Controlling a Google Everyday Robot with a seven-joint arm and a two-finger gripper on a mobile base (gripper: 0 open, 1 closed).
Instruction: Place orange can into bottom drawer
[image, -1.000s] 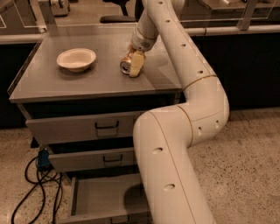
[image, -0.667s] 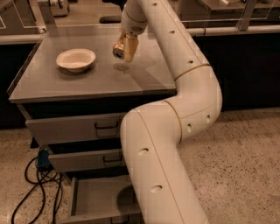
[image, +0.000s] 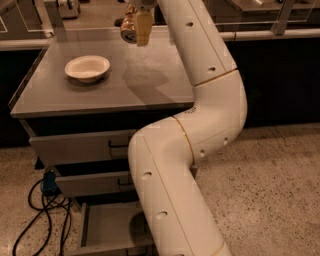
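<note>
My gripper (image: 136, 27) is at the top of the camera view, raised well above the grey cabinet top (image: 150, 82), and is shut on the orange can (image: 129, 26). The can is tilted, held in the air to the right of and above the white bowl. The bottom drawer (image: 107, 227) is pulled open at the foot of the cabinet, a shallow grey tray partly hidden behind my white arm. The two upper drawers (image: 80, 147) are closed or nearly closed.
A white bowl (image: 87, 68) sits on the left of the cabinet top. A blue plug and black cables (image: 42, 205) lie on the floor left of the cabinet. My arm's large white links (image: 170, 185) stand in front of the drawers. Speckled floor lies to the right.
The gripper has lifted the orange can off the cabinet top and carried it up and to the left. The arm has shifted slightly leftward in front of the drawers.
</note>
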